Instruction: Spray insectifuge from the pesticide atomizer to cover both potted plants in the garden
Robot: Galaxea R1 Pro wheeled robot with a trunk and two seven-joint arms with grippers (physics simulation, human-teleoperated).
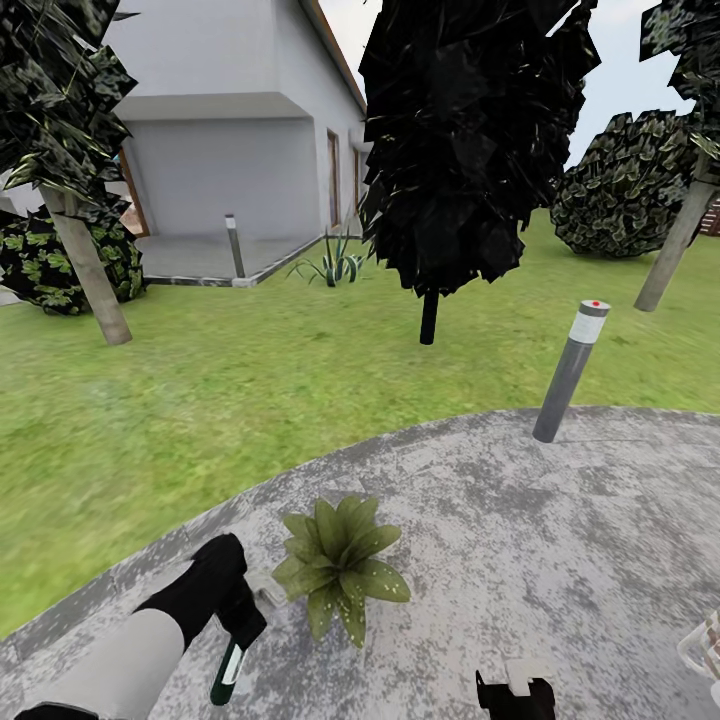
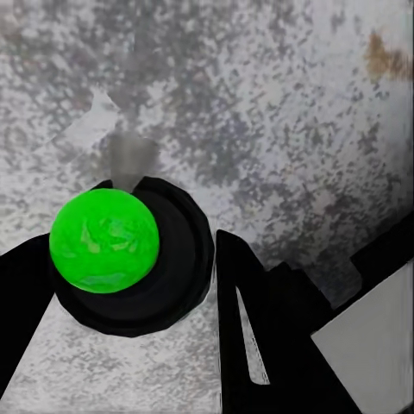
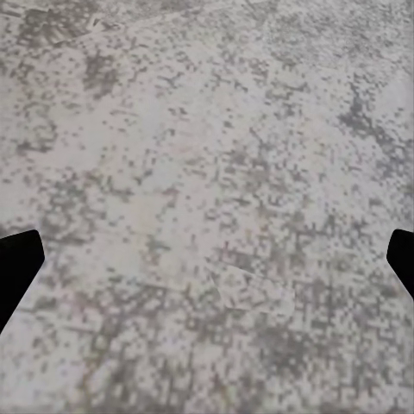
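My left gripper (image 1: pixel 235 625) is shut on the pesticide atomizer (image 1: pixel 228 668), a slim dark green bottle with a white band that hangs tilted over the grey patio (image 1: pixel 560 560). In the left wrist view the atomizer's bright green round top (image 2: pixel 103 240) sits in a black collar between the black fingers (image 2: pixel 259 336) of the left gripper (image 2: pixel 134 302). One potted plant (image 1: pixel 340 565), a low rosette of speckled green leaves, stands on the paving just right of that gripper. My right gripper (image 1: pixel 515 692) is low at the frame's bottom, and in its wrist view the right gripper (image 3: pixel 207 259) is open over bare paving.
A grey bollard lamp (image 1: pixel 570 368) stands at the patio's far edge, another bollard (image 1: pixel 234 245) by the house. A dark tree (image 1: pixel 430 310) and leaning trunks (image 1: pixel 88 270) rise from the lawn (image 1: pixel 230 400). A white slatted object (image 1: pixel 703 645) pokes in at the right edge.
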